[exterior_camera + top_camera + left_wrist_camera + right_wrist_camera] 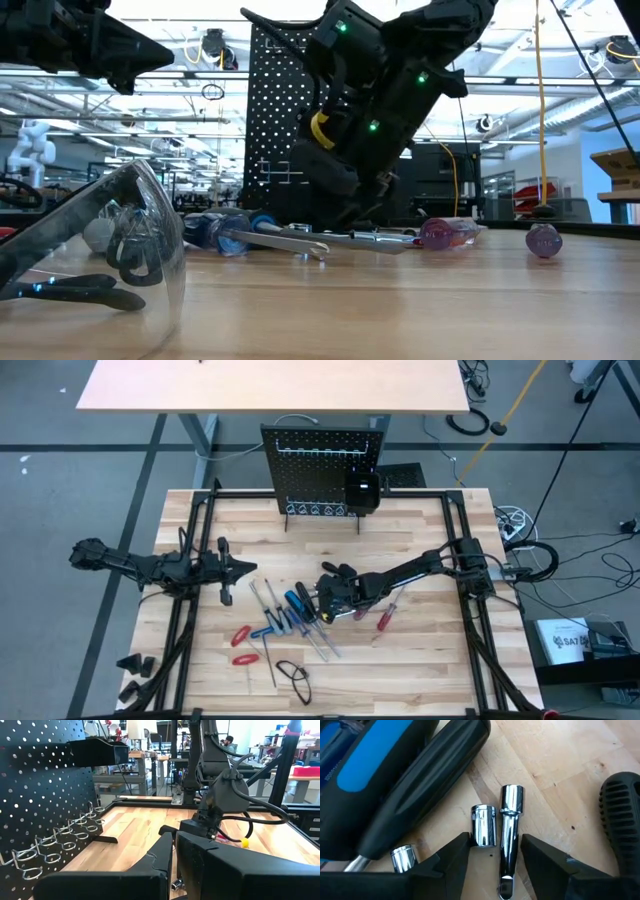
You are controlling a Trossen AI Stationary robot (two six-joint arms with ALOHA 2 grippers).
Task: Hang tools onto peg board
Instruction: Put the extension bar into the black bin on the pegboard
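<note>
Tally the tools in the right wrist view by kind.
Short silver sockets: 2
Long silver extension bar: 1
Blue-and-black handle: 1
Smooth black handle: 1
Ribbed black grip: 1
Dark blue see-through handle: 1
Total: 7

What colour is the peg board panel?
Black perforated metal peg board, pale dots showing through its holes; clearest in the left wrist view.

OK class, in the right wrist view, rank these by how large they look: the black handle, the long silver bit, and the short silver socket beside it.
1. Black handle, largest by far, though it runs out of frame.
2. Long silver bit.
3. Short silver socket, smallest.
All lie on the table at similar nearness.
</note>
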